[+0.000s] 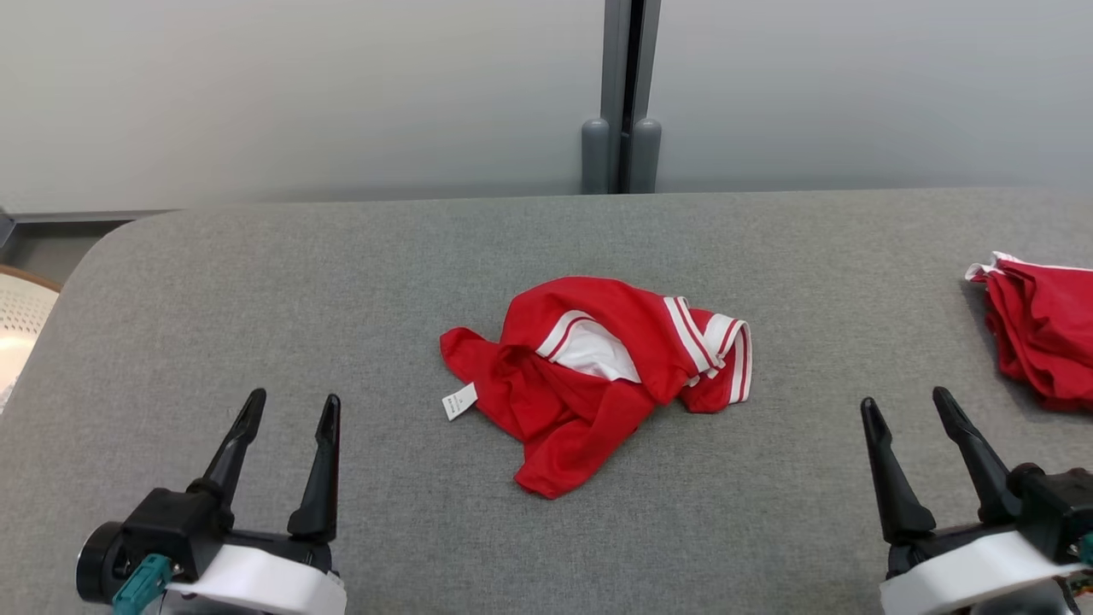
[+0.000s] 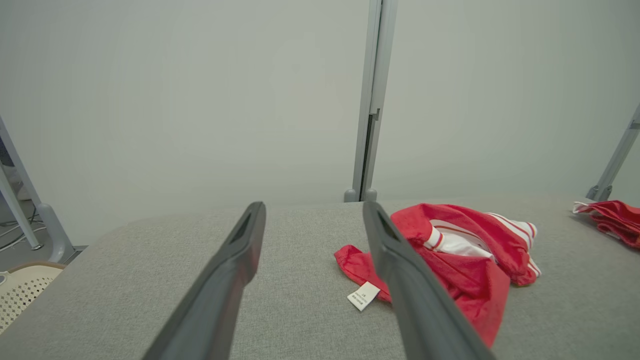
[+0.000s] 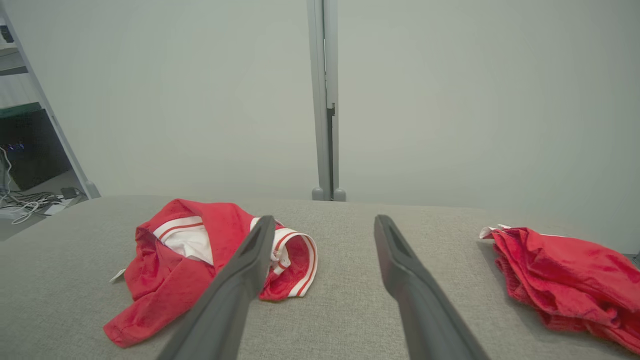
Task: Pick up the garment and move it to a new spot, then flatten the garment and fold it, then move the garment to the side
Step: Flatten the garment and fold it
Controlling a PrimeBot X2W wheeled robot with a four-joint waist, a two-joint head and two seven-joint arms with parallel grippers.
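Pointing away from the robot across the grey padded table [image 1: 341, 282], the left pincer [image 1: 294, 397] holds its two dark fingers apart, with nothing between them. Off to its left, past the table's rounded corner, sits a pale perforated basket [image 1: 21, 325].

Ahead and to the right of this pincer, well apart from it, lies the garment [image 1: 589, 376]. It is a crumpled red heap with white striped trim and a patch of white lining showing at its middle. A small white label [image 1: 459, 401] juts from the garment's left edge, the side nearest the left pincer. In the left wrist view the pincer's right finger crosses in front of the garment's left part. Beyond the garment, behind the table's far edge, a grey upright post [image 1: 622, 94] stands against the pale wall.

The garment sits on the table roughly midway between the two pincers, touched by neither. The right pincer [image 1: 905, 396] has it ahead and to its left. This pincer's fingers are also spread, gripping nothing. In the right wrist view its left finger passes in front of the striped cuff. Ahead and to its right, near the table's right side, a second red garment [image 1: 1046, 342] lies bunched up.
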